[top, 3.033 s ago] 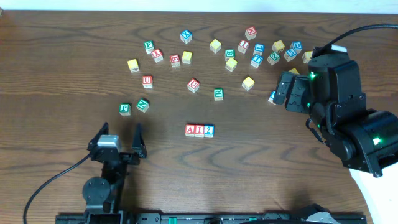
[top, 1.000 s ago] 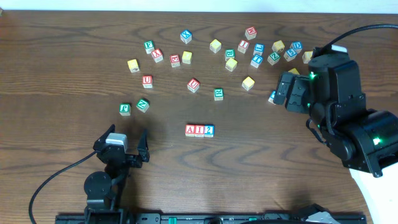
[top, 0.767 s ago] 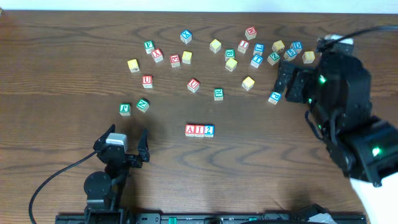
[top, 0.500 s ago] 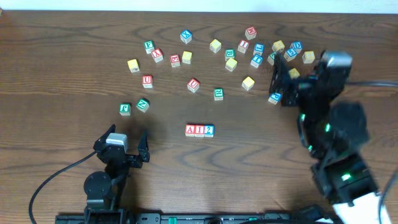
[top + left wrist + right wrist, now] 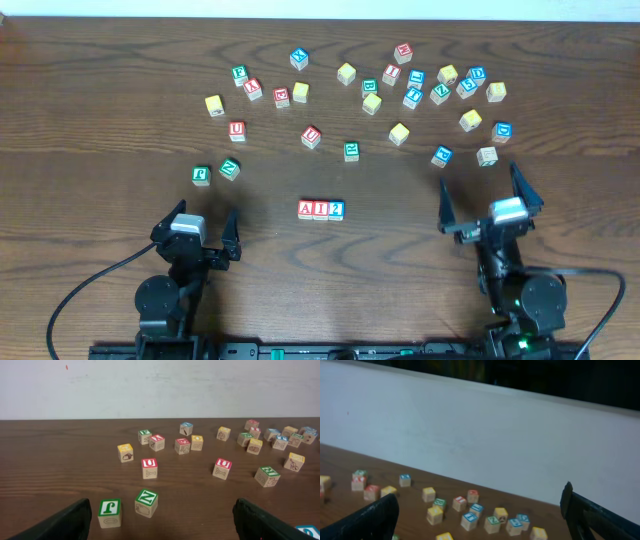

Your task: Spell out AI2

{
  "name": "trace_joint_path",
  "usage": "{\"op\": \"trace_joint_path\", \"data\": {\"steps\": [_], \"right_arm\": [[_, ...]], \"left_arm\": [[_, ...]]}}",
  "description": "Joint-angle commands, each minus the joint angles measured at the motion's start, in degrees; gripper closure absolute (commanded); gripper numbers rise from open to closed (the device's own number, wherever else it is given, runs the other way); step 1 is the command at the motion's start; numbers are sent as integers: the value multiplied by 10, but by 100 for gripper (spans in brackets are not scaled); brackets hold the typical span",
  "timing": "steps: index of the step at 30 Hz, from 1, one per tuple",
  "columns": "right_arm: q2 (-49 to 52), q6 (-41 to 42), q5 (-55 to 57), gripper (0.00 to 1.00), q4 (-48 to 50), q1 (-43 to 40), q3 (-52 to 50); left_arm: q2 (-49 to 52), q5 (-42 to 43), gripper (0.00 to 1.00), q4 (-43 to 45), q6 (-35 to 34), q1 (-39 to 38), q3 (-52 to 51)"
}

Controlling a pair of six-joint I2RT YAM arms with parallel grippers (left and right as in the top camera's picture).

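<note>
Row: pale wooden cube with a red "A" (image 5: pixel 305 209), pale wooden cube with a red "I" (image 5: pixel 320 209) and pale wooden cube with a blue "2" (image 5: pixel 336 209), touching side by side mid-way across the dark wooden table (image 5: pixel 100 120).
Left gripper (image 5: pixel 203 218): fingers spread wide, nothing between them, left of the row, well apart.
Right gripper (image 5: pixel 480 185): fingers wide too, empty, off to the row's right.
Loose letter cubes (image 5: pixel 311 136): scattered across the far side, apart from the row.

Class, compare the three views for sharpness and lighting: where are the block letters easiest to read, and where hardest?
Overhead: even light, soft shadows, the AI2 row small but crisp. Left wrist: near cubes such as the left red U cube large and sharp, easiest to read; far ones softer. Right wrist: dimmer, slightly blurred, mostly pale wall, cubes small, so letters are hardest there.
</note>
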Motion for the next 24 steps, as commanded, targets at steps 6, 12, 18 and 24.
{"op": "trace_joint_path", "data": {"steps": [6, 12, 18, 24], "right_arm": [[-110, -58, -72, 1, -82, -52, -52], [-178, -21, -76, 1, -177, -71, -71], [-206, 39, -69, 1, -280, -98, -71], [-206, 41, -63, 1, -280, -111, -71]], "left_arm": [[0, 22, 11, -25, 7, 3, -6], [0, 22, 11, -25, 7, 3, -6], [0, 22, 11, -25, 7, 3, -6], [0, 22, 11, -25, 7, 3, -6]]}}
